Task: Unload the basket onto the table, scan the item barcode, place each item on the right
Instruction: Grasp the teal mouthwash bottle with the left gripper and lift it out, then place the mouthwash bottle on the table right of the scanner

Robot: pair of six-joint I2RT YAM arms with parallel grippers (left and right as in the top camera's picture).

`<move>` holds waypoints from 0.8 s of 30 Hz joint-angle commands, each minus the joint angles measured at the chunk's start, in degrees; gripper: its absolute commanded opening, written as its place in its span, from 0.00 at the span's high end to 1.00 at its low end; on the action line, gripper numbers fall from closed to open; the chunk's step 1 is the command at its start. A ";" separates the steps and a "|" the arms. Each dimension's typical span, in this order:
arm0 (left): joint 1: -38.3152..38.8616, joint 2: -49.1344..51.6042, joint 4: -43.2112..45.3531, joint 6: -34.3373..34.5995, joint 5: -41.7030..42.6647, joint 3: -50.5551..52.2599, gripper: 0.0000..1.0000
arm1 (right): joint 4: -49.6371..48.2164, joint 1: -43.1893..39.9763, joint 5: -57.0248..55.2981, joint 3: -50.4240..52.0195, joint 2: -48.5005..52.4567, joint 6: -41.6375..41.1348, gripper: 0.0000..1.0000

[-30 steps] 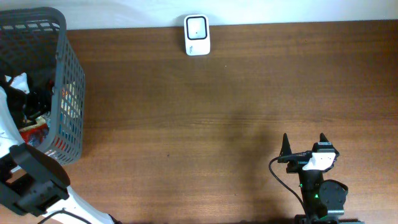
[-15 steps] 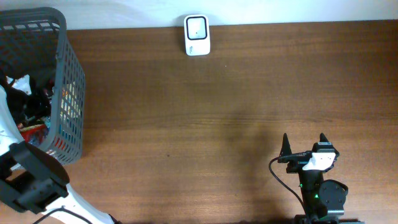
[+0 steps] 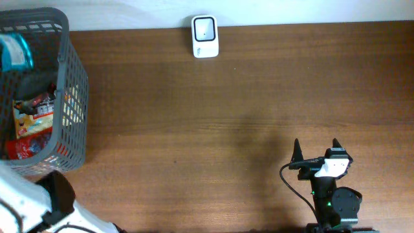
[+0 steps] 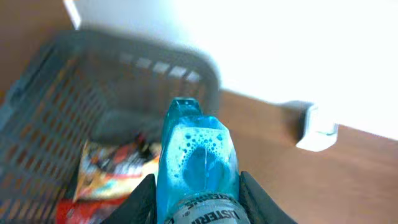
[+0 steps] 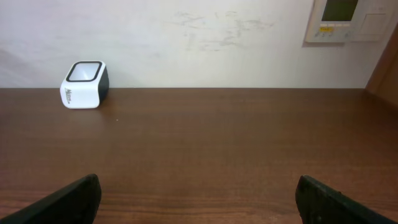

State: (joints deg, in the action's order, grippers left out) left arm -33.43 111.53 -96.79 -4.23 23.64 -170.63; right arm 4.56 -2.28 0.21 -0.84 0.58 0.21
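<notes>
We find the left gripper [image 4: 198, 190] clamped on a blue Listerine bottle [image 4: 196, 152], one finger against each side. The wrist frame cuts off the bottle's lower part and most of its label, and we cannot make out a barcode. The bottle hangs over the grey basket [image 4: 56, 93]; from overhead only a blue sliver of it shows at the left edge. A snack packet [image 4: 115, 163] lies blurred in the basket, beside darker items we cannot identify. The barcode scanner [image 3: 205, 36] stands at the far edge of the table [image 3: 194, 129], well apart from the basket. The right gripper [image 3: 315, 146] is spread wide, holding nothing.
</notes>
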 commanded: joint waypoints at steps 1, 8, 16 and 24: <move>3.56 -5.92 2.54 1.44 13.81 -4.68 1.00 | 0.11 -0.33 -0.50 0.52 -0.39 -0.04 0.02; 24.33 -5.46 2.93 1.38 18.78 -1.66 1.00 | 0.11 -0.33 -0.50 0.52 -0.39 -0.04 0.02; 47.60 8.46 8.72 1.38 2.19 9.55 1.00 | 0.11 -0.33 -0.50 0.52 -0.39 -0.04 0.02; 62.45 30.86 14.40 1.42 -8.92 11.32 1.00 | 0.11 -0.33 -0.50 0.52 -0.39 -0.04 0.02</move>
State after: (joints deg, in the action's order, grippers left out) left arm 25.34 138.65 -84.82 -3.20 15.70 -158.54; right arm 4.54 -2.28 0.19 -0.84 0.58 0.19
